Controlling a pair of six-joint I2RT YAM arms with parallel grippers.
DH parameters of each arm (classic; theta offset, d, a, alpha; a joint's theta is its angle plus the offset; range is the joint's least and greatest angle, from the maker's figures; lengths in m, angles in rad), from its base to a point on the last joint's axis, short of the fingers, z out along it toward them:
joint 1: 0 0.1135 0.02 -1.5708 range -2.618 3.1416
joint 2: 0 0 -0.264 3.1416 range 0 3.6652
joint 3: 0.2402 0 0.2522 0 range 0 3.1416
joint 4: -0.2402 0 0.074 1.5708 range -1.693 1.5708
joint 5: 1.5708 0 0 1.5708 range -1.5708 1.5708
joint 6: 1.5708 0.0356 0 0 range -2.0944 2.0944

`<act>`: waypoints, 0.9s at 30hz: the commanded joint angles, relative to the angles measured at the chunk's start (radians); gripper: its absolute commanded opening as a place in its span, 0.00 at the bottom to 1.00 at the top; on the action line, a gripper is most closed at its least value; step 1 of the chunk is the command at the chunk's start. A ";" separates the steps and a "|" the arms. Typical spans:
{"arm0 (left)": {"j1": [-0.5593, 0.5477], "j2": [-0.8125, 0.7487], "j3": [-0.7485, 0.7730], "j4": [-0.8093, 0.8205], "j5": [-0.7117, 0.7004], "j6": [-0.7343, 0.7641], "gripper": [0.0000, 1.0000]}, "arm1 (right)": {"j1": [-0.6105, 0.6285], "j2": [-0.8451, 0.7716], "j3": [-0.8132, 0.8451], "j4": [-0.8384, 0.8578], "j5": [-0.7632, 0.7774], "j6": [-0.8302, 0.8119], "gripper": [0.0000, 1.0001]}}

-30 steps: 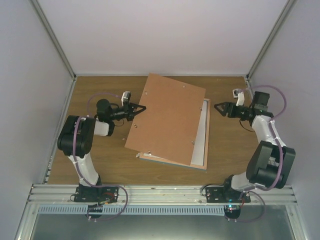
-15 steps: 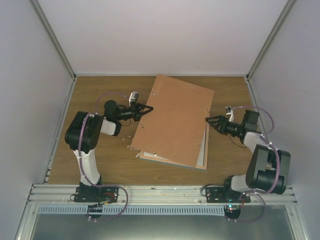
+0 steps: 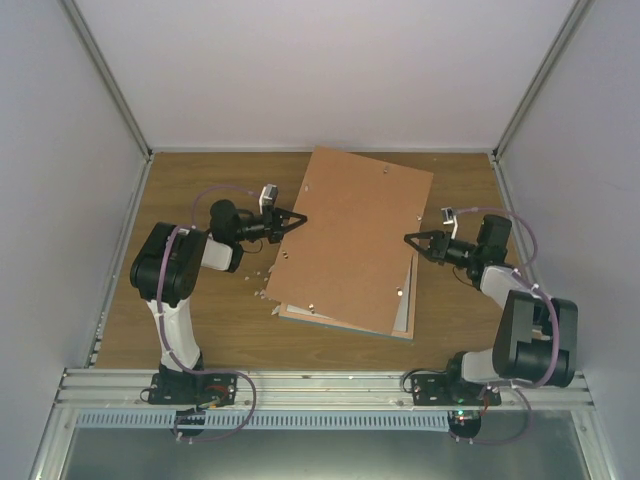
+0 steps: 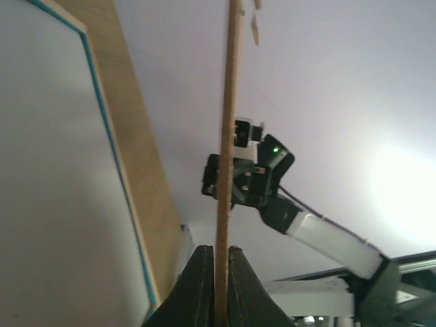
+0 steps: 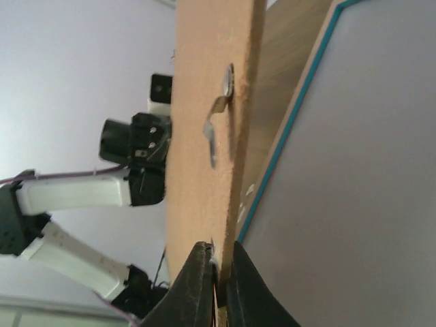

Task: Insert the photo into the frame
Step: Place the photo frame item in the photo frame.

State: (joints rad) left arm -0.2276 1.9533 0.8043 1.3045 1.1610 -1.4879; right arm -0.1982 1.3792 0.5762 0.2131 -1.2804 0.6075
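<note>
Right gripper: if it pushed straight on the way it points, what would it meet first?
The board. The right gripper pinches its edge, so the board would likely just seat deeper between the jaws.

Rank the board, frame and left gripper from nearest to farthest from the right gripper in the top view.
1. Board: pinched at its right edge by the right gripper.
2. Frame: lying just beneath the board.
3. Left gripper: across the board, at its left edge.
</note>
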 commanded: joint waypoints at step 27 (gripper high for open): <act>0.095 -0.280 0.244 -1.535 -0.482 1.505 0.90 | 0.084 0.448 0.215 -0.114 0.026 -0.128 0.01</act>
State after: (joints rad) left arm -0.1333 1.7733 0.9894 -0.0795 0.8581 -0.3233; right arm -0.1123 1.7760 0.7540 0.1184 -1.2968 0.5617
